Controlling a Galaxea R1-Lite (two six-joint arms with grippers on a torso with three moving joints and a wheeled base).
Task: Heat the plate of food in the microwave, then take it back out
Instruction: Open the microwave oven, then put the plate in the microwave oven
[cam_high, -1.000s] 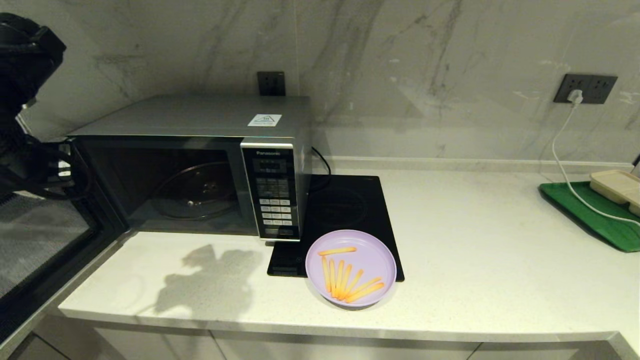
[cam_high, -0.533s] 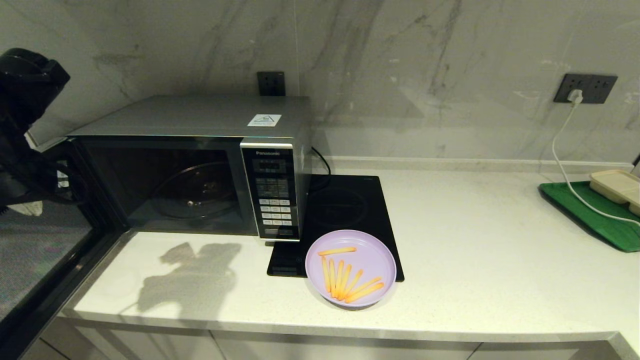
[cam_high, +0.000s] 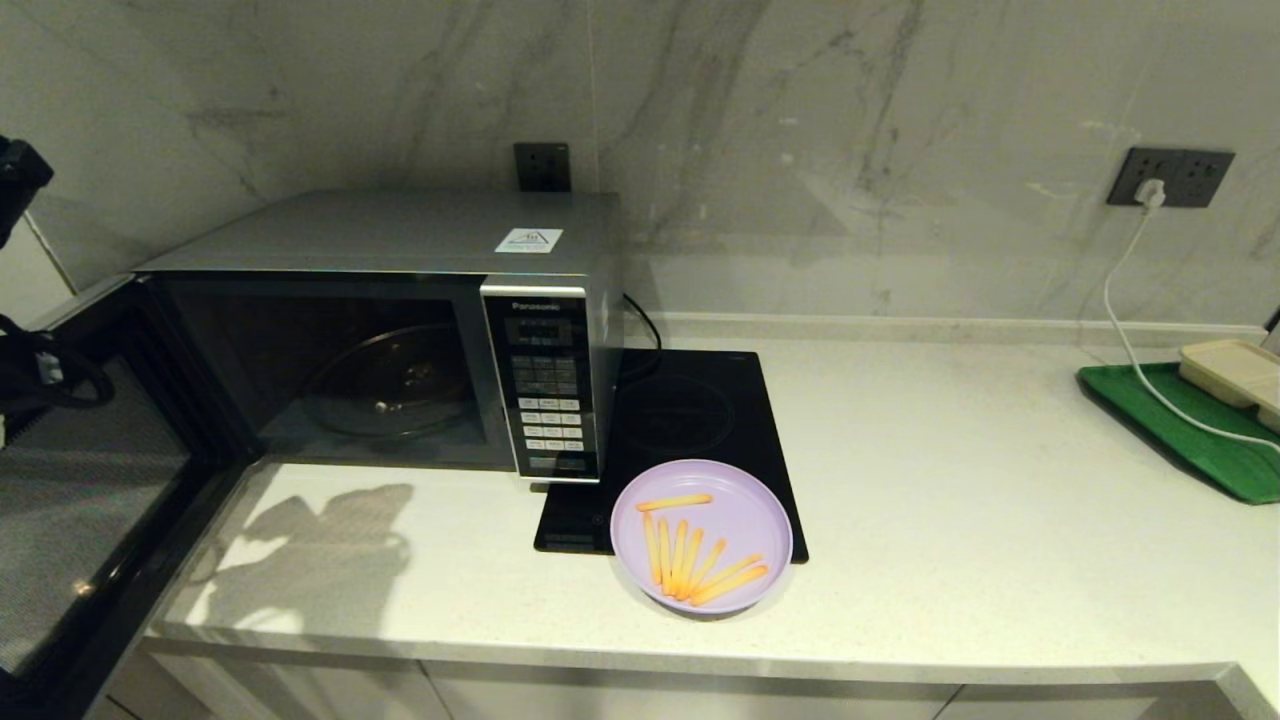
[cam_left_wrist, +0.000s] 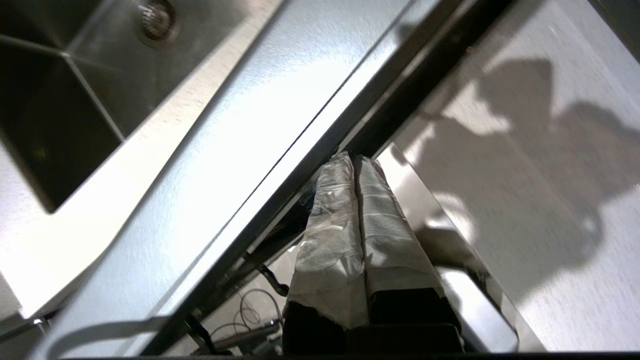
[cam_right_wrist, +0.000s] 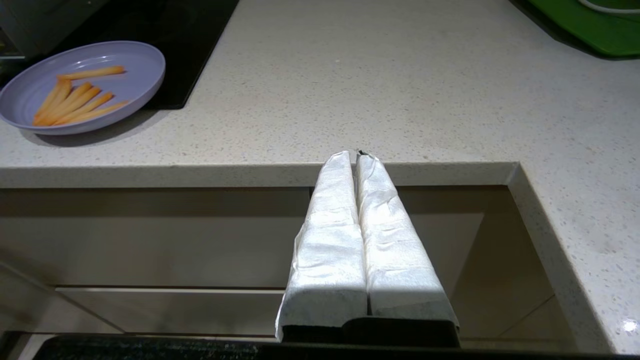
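Observation:
The lilac plate of fries rests on the white counter, partly over the black hob's front corner, and also shows in the right wrist view as the plate. The silver microwave stands at the back left with its door swung wide to the left and the glass turntable bare. My left gripper is shut and empty, its tips at the door's dark edge. Only the left arm shows at the head view's far left. My right gripper is shut and empty, low before the counter's front edge.
A flat black induction hob lies right of the microwave. A green tray with a beige tray sits at the far right, crossed by a white cable. A steel sink lies beyond the open door.
My left arm has drawn back to the left, almost out of the head view. The microwave door has swung slightly back toward closed. The plate has not moved.

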